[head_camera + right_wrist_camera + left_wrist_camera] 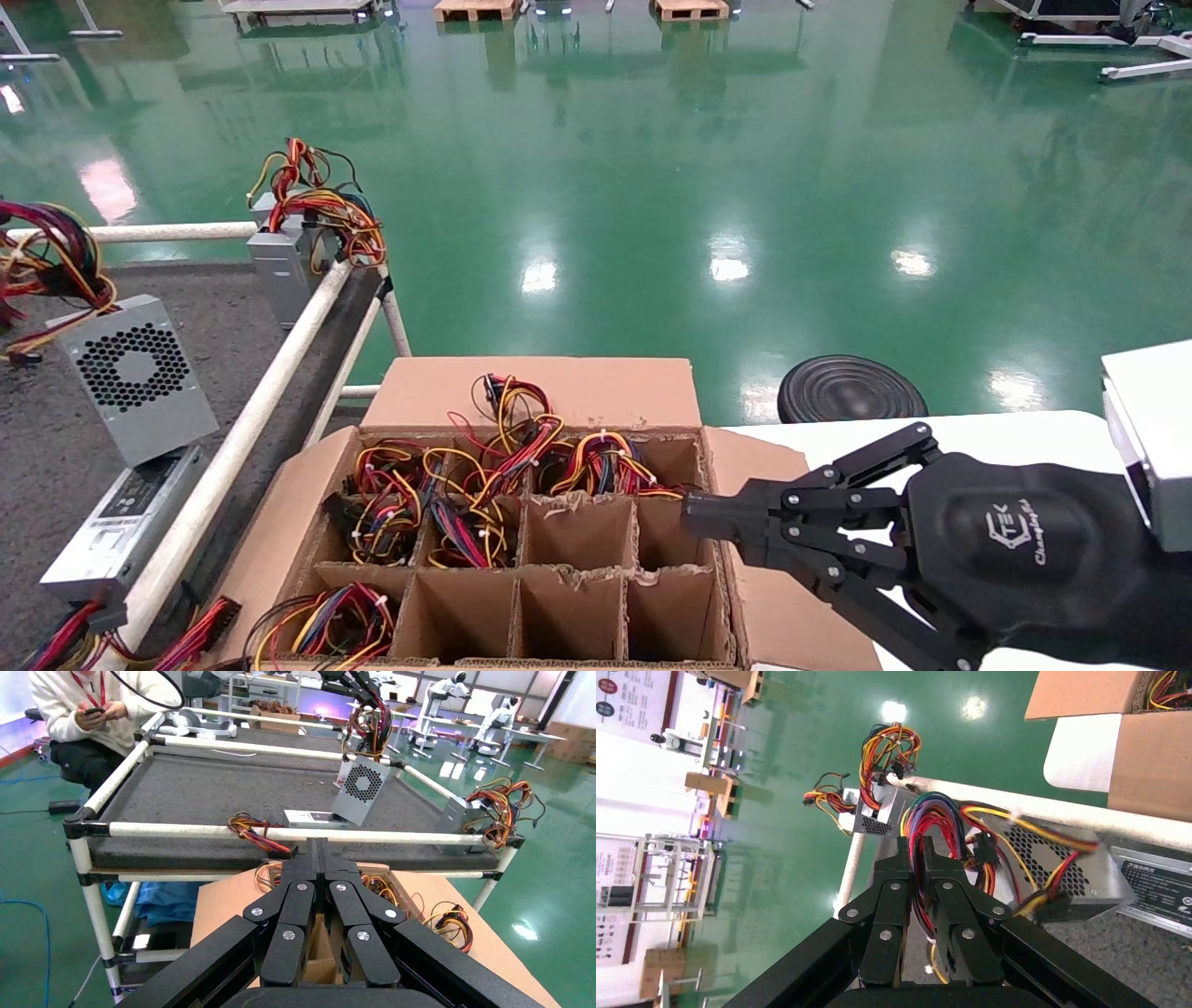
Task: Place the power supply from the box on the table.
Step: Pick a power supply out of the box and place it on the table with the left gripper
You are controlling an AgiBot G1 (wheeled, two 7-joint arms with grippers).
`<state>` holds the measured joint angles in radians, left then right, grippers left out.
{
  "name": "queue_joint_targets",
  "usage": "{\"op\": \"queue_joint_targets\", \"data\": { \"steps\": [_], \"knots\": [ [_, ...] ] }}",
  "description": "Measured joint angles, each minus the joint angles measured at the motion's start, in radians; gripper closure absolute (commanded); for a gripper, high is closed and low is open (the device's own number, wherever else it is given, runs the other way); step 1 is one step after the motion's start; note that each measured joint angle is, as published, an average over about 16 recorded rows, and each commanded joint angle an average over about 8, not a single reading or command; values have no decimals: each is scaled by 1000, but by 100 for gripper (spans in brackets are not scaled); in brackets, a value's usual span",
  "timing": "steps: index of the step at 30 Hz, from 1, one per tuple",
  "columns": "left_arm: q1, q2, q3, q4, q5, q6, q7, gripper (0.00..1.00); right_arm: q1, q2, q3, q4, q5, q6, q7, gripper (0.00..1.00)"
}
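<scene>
The power supply, a grey metal unit with a round honeycomb grille, hangs tilted over the table; its lower edge is at a slim silver unit. My left gripper is shut on its red-yellow-black wire bundle, just above the casing. That gripper is outside the head view. The right wrist view shows the power supply dangling from its wires. The box stands below centre, with wires in its back and left cells. My right gripper is shut and empty over the box's right side.
A grey unit topped with wires stands at the table's far corner by the white rail. A white tabletop lies right of the box, with a black round disc behind it. A seated person is beside the table.
</scene>
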<state>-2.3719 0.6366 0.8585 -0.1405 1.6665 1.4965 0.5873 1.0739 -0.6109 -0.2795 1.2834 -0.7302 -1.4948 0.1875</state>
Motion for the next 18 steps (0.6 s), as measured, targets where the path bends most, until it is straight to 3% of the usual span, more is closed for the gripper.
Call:
{"op": "queue_joint_targets", "data": {
  "steps": [18],
  "knots": [
    [6,38,1,26,2,-69,27,100,0,0,0,0,0,0,0,100]
  ]
}}
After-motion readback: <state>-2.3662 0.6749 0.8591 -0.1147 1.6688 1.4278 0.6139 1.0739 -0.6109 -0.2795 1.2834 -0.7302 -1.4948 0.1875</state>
